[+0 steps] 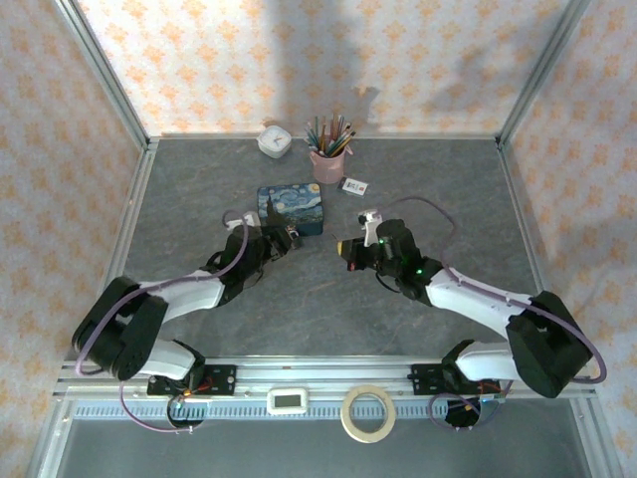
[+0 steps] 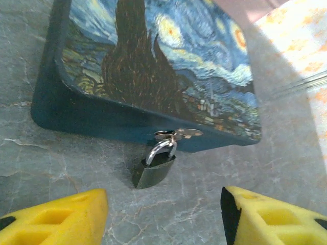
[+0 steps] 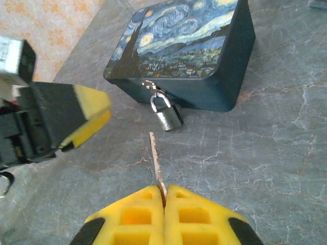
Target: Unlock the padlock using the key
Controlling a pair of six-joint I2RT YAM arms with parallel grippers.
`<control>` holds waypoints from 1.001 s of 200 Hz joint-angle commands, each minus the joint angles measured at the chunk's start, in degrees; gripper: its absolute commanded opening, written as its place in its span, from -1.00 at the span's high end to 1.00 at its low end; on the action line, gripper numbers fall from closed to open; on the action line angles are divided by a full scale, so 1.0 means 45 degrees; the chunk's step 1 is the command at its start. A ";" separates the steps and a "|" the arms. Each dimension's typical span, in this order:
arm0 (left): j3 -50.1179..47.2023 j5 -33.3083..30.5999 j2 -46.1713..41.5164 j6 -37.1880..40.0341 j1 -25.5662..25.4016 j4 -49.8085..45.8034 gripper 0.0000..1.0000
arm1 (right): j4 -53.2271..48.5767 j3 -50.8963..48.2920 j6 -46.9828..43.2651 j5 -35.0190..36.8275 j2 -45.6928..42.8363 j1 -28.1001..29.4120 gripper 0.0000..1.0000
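Showing the right gripper [image 3: 164, 193] pressed together on the head of the key [image 3: 155, 158], so that the blade is left projecting forward from the fingertips. The long axis of the key is seen to run almost straight ahead of this gripper, tipped a little to its left, with the tip held clear above the worktop [image 3: 265, 153]. The padlock [image 3: 167, 115] is found just ahead of the key tip and slightly to its right; a gap is visible between the two. The shackle is hooked through the hasp [image 3: 148, 84] on the front wall of the blue tin [image 3: 179, 41], and the body is leaned down onto the worktop, its base turned toward the right gripper. The keyway cannot be made out.

The left gripper [image 2: 163, 209] is shown spread, nothing being held. In its wrist view the padlock is placed directly ahead of it, in line with the gap between the fingers and untouched by either. From the overhead view the left gripper is judged the nearer of the two to the padlock.

The coming move is judged to depend on the blade's axis being brought into line with the base of the padlock, a small turn to the right being needed. The body may first have to be steadied by the left gripper.
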 commanded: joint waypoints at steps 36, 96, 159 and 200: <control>0.1589 0.0089 0.2687 0.0636 -0.0506 -0.0326 -0.18 | 0.0226 -0.0418 -0.0014 0.0326 -0.0604 -0.0075 1.00; 0.2635 -0.1073 0.4597 0.0048 -0.1178 -0.0017 -0.18 | 0.0496 -0.0587 0.0128 0.0336 -0.0645 -0.0095 1.00; 0.2975 -0.2199 0.5506 -0.0496 -0.1190 0.0278 -0.03 | 0.0598 -0.0713 0.0134 0.0687 -0.0898 -0.0096 1.00; 0.3107 -0.2397 0.5792 -0.0509 -0.1152 0.0533 0.20 | 0.0599 -0.0747 0.0168 0.0831 -0.0962 -0.0095 1.00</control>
